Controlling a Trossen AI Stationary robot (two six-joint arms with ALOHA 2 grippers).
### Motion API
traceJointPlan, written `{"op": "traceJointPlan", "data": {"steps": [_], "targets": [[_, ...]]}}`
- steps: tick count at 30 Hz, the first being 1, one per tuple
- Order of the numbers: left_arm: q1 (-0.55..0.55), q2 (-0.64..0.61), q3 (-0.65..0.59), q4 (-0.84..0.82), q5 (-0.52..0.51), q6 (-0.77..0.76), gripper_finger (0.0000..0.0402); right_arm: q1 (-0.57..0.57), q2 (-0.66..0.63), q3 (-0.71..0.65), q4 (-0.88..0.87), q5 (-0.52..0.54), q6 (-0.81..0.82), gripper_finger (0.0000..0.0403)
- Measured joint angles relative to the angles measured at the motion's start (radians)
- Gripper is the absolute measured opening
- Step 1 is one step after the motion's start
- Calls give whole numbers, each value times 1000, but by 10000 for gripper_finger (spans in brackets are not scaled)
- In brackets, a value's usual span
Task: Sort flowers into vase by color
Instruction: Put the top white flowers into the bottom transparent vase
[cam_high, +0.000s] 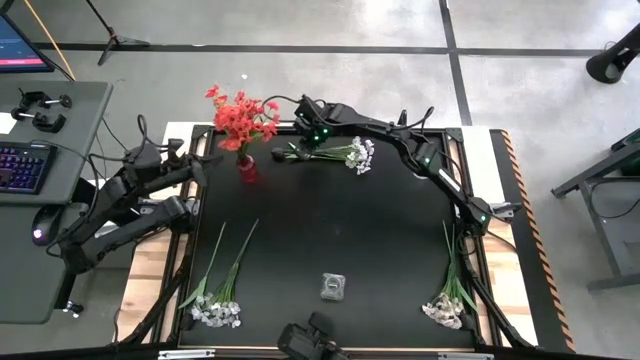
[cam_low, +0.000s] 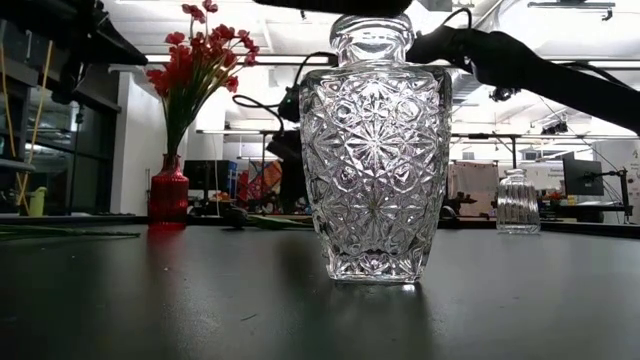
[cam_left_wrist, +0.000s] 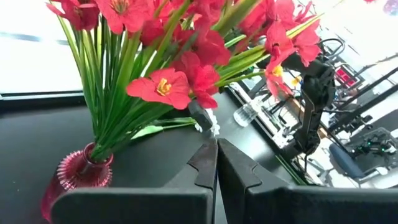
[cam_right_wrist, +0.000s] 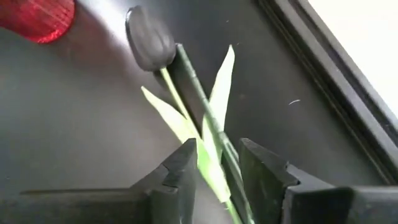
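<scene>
Your right tool sits low at the far edge of the black desk, just beside the red vase. Its two fingers stand a narrow gap apart, straddling the green stem and pale leaves of a dark tulip that lies flat on the desk. The stem runs up between the fingers and the near-black head points toward the red vase. From the wrist view you cannot tell whether the fingers already press the stem or only flank it.

Next to that tulip, a spray of white flowers lies on the desk along the same far edge. The red flowers stand upright in the red vase, their stems gathered in its neck. Two more bunches of white flowers lie at the near side: one near the left corner, one near the right corner. A clear cut-glass vase stands empty between them, near the front edge. In the low view a second, smaller glass bottle shows far back on the right.

Your left tool is closed, fingers pressed together with nothing between them. It waits off the desk's left edge, facing the red bouquet.
</scene>
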Motion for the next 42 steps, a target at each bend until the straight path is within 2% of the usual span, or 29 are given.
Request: {"op": "traceJointPlan", "data": {"steps": [8, 13, 19, 31, 34, 40, 42], "targets": [[-3, 2, 0, -3, -9, 2, 0, -19, 0, 0, -44, -5, 46, 118], [-3, 2, 0, -5, -10, 2, 0, -43, 11, 0, 11, -117, 87, 132], [-3, 2, 0, -6, -10, 3, 0, -44, 44, -2, -13, -106, 138, 133], [-3, 2, 0, -6, -11, 3, 0, -41, 65, -1, -7, -49, 119, 132], [-3, 2, 0, -6, -11, 1, 0, -36, 66, -1, -16, -35, 83, 114], [-3, 2, 0, -6, -11, 3, 0, -26, 43, 14, -20, -9, 25, 24], [-3, 2, 0, -6, -17, 4, 0, -27, 27, 16, -19, -12, 6, 7]]}}
